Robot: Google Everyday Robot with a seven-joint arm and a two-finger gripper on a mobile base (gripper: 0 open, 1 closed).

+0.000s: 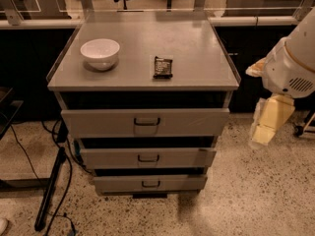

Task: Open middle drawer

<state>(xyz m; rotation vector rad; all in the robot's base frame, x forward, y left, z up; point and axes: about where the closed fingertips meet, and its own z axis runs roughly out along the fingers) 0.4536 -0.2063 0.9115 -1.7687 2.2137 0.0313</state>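
The grey cabinet (pixel 147 73) has three drawer fronts. The middle drawer (pixel 113 158) is a low, wide grey panel with a small dark centre handle (pixel 148 158). It sits between the taller top drawer (pixel 98 123) and the smaller bottom drawer (pixel 118 184). All three fronts stand stepped, with dark gaps above them. My gripper (pixel 265 130) hangs pale yellow under the white arm (pixel 290 68), to the right of the cabinet. It is at about top-drawer height and apart from every drawer.
A white bowl (pixel 100 53) and a dark snack packet (pixel 163 66) lie on the cabinet top. Black cables and a black stand leg (pixel 51 186) run on the speckled floor at the left. A counter with dark fronts (pixel 256 21) runs behind.
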